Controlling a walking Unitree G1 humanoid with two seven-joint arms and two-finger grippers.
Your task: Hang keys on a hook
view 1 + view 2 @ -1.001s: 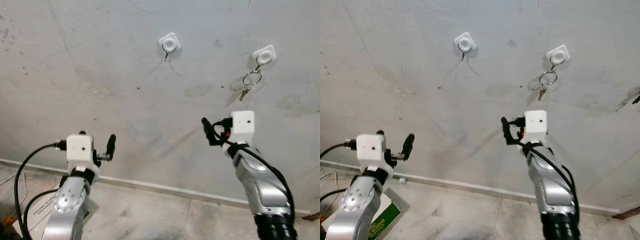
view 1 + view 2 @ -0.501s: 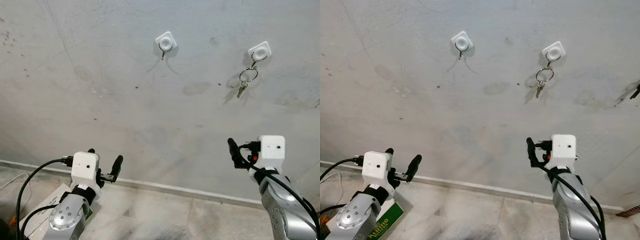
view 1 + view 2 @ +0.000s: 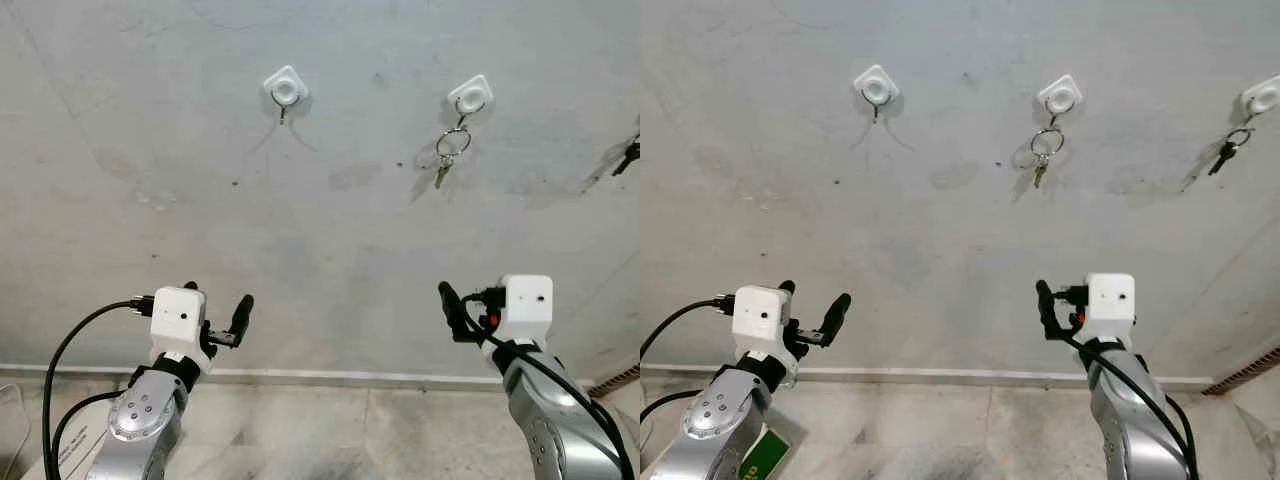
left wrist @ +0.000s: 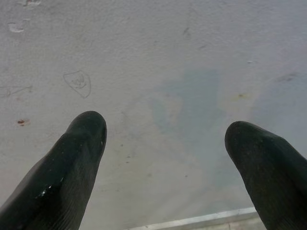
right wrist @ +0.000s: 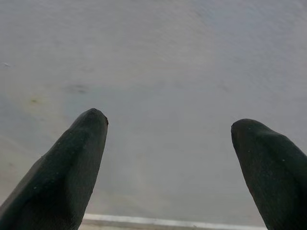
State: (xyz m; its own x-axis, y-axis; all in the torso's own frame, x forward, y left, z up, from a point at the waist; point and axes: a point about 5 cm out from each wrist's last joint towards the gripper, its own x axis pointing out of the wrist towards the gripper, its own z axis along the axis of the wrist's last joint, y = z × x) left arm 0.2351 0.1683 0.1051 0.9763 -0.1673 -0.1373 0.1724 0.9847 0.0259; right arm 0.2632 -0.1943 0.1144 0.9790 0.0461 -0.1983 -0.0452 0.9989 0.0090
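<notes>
A grey, stained plaster wall (image 3: 940,230) is faced, and the middle white square hook (image 3: 1060,96) fixed high on it serves as the landmark. Far below and to the left of this hook, the left gripper (image 3: 812,315) is held just above the pale skirting strip (image 3: 940,375), with its two black fingers (image 4: 72,167) spread apart and nothing between them. Beneath that arm, a green-and-white printed carton (image 3: 752,468) is seen on the floor; its lettering is too small to be read. Level with the landmark and well to its left, another white square hook (image 3: 876,86) is mounted, with only its small metal prong showing. From the landmark hook itself a silver key ring with small keys (image 3: 1043,150) is hung, resting against the wall. Well below the landmark, the right gripper (image 3: 1044,310) is raised near the wall, its fingers (image 5: 67,167) likewise parted and empty. Well to the right, a third white hook (image 3: 1263,97) carries a dark key (image 3: 1224,150).
</notes>
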